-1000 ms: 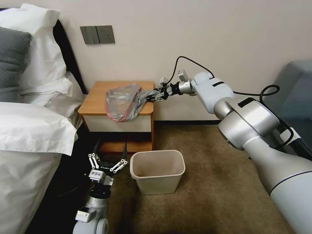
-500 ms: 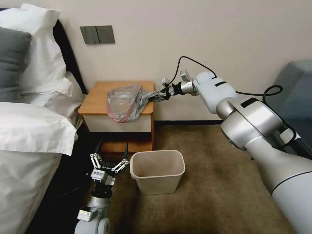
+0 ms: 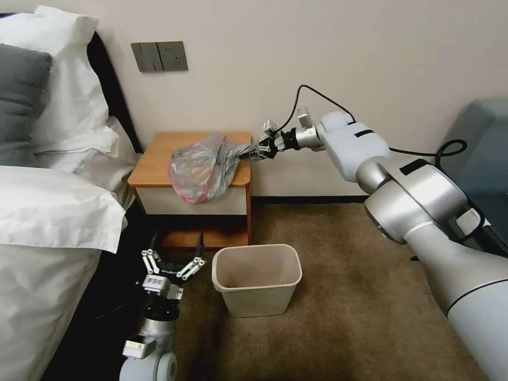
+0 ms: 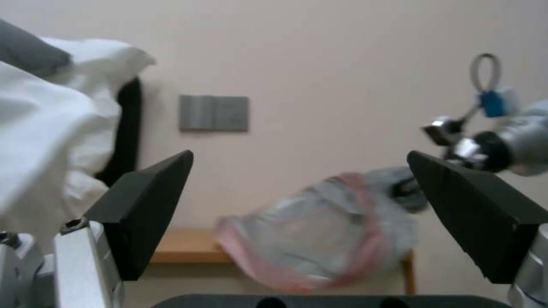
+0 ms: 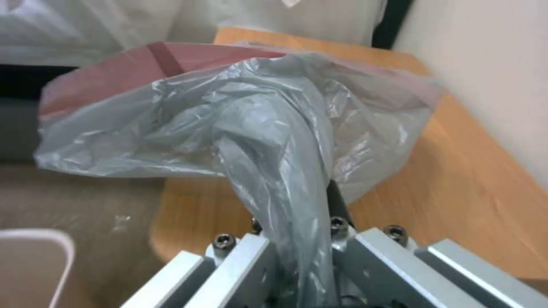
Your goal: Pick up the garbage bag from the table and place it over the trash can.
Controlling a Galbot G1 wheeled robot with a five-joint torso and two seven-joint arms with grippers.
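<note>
The grey crinkly garbage bag (image 3: 203,166) with its pink-red rim hangs partly lifted over the front right part of the wooden table (image 3: 153,164). My right gripper (image 3: 257,151) is shut on the bag's bunched end, just above the table's right edge. In the right wrist view the twisted grey plastic of the bag (image 5: 285,141) runs down between the jaws. The beige trash can (image 3: 256,279) stands open on the carpet in front of the table. My left gripper (image 3: 173,253) is open, low beside the trash can's left side. The left wrist view looks up at the bag (image 4: 320,239).
A bed with white sheets and pillows (image 3: 47,206) fills the left side, close to the left arm. A wall (image 3: 296,58) with a switch plate (image 3: 159,56) is behind the table. A dark grey piece of furniture (image 3: 484,148) stands at the right. Brown carpet (image 3: 344,286) lies open right of the trash can.
My right gripper has pulled the bag's bunched end up and slightly to the right, so the bag stands higher off the table. The left gripper has shifted a little.
</note>
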